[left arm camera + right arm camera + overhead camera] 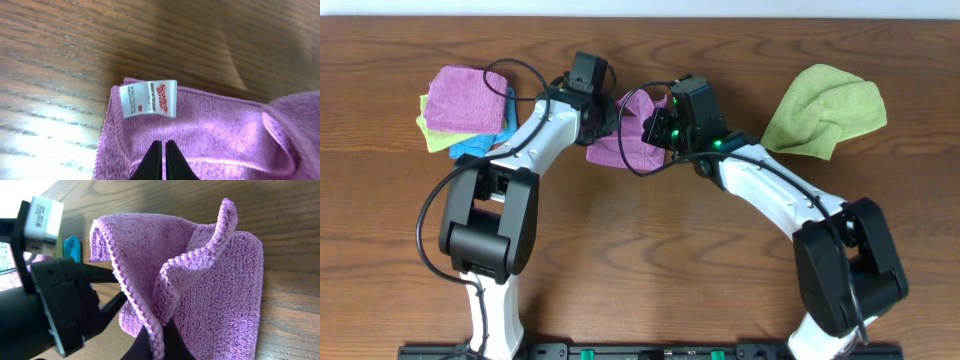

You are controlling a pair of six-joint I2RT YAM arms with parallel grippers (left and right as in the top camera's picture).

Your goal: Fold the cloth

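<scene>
Cloth (623,148) bunched on tabletop (640,255), long way left-right, left gripper (163,144) above it near tag (150,98), right gripper (159,335) pinching raised edge

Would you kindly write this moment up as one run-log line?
the cloth: bunched, fold unfinished | left gripper: above it near white tag | right gripper: shut on its lifted edge
</scene>
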